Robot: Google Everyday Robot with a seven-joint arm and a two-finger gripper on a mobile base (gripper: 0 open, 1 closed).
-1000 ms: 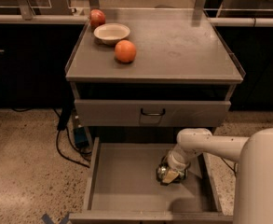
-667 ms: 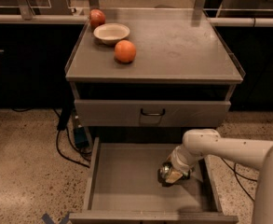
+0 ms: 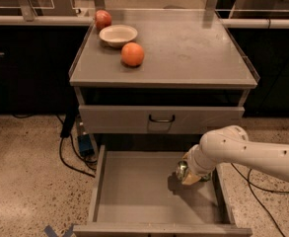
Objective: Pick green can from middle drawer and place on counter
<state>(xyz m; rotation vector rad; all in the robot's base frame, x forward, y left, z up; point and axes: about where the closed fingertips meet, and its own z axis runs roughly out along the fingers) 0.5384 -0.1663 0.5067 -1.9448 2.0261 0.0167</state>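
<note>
Speckled stone flooring [image 3: 25, 172] surrounds the grey cabinet, with dark cupboards behind it and a black cable [image 3: 65, 158] trailing at its left foot.

From the one camera view, I have the counter [image 3: 193, 58] across the upper half. An orange fruit [image 3: 132, 54], a pale bowl [image 3: 118, 34] and a red apple [image 3: 103, 19] sit grouped at its far left, well apart from the bare right side. Below it is a closed drawer front [image 3: 109, 120] with a dark handle [image 3: 162, 118]. Under that, the middle drawer [image 3: 134, 196] is pulled right out.

My white arm [image 3: 252, 154] reaches in from the right. The gripper [image 3: 190, 176] is lifting up off the drawer floor near its back right corner, and as far as I can judge it is clamped on the green can [image 3: 182, 170]. Both ends of the can show, one on either side of the gripper, with a shadow on the drawer floor just beneath.

My worries from here:
- The hold looks to be around the can's middle, and its slick, dented skin could twist or slip out on the lift.
- The closed drawer front overhangs the back of the open drawer, so rising straight up risks clipping it.
- The counter has a raised side rim [image 3: 250, 65] on the right, and a low approach from that side could knock the can loose.
</note>
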